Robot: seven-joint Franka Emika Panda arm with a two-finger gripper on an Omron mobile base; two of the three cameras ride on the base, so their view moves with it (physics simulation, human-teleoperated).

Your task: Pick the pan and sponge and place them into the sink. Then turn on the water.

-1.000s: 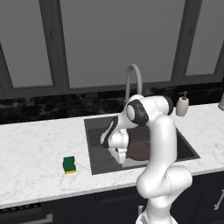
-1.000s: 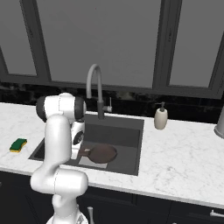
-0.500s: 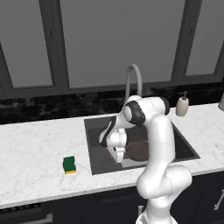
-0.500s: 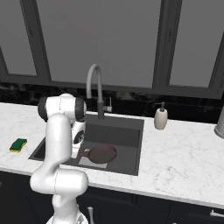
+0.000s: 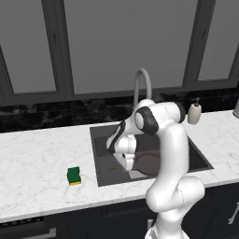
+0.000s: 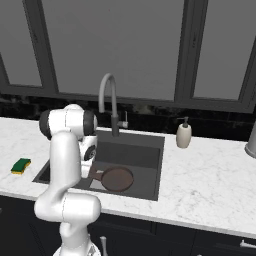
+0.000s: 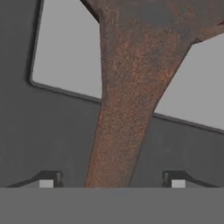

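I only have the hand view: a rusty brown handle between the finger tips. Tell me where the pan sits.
Observer: The small round reddish-brown pan lies flat on the bottom of the dark grey rectangular sink.
Operator: Report the sponge.
Observer: The green-and-yellow rectangular sponge is on the white marble counter, outside the basin.
Operator: Check the water.
Observer: No stream falls from the tall curved grey faucet.
Operator: Confirm the grip.
Observer: The gripper is open, tips on either side of the handle.

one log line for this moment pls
phase: pan placed | pan: in sink | gripper: open, fingers astride pan handle | sponge: on counter, left of sink | water: off
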